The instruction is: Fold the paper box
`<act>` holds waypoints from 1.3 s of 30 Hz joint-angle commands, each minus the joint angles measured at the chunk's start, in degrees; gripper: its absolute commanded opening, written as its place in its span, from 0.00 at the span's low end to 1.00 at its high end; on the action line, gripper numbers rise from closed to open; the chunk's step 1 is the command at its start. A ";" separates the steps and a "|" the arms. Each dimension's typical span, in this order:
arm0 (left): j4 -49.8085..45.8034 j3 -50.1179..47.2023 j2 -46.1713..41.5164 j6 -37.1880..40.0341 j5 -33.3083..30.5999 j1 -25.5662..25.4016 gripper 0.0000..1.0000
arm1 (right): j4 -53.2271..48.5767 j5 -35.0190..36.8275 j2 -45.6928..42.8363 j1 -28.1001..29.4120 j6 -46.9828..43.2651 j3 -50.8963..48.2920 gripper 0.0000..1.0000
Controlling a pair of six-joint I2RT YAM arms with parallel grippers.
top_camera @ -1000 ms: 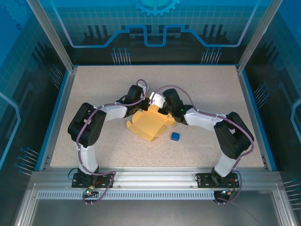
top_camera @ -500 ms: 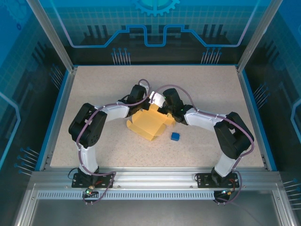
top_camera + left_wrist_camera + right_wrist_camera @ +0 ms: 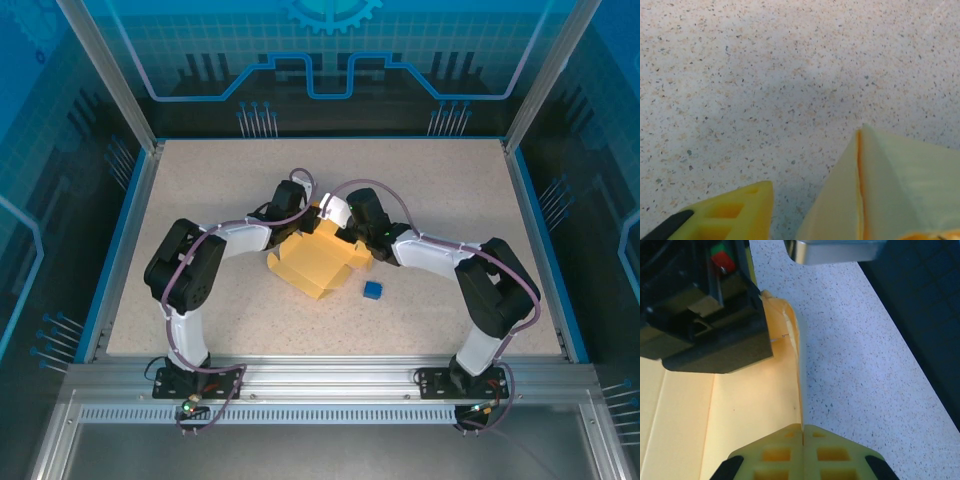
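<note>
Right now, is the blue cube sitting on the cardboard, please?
No, the blue cube sits on the bare table, apart from the cardboard.

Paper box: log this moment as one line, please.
paper box: partly folded | right gripper: shut on box edge | left gripper: open around raised flap | blue cube: apart from box

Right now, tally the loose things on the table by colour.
Pale yellow: 1, the paper box
Blue: 1, the cube
Total: 2
</note>
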 commanded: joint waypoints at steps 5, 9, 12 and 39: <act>2.42 -3.75 -4.34 1.53 3.89 1.72 0.48 | -2.62 2.49 -1.89 -1.33 2.26 -0.95 0.05; 3.80 -6.27 -5.41 2.00 6.68 1.70 0.53 | -2.53 2.65 -1.72 -1.51 2.53 -0.81 0.04; 4.55 -7.80 -6.07 2.57 8.39 1.68 0.56 | -2.43 2.72 -1.54 -1.60 2.62 -0.59 0.04; -2.36 -0.33 2.44 4.12 9.21 1.92 0.53 | -3.76 -2.10 -2.68 -1.93 1.72 -0.17 0.04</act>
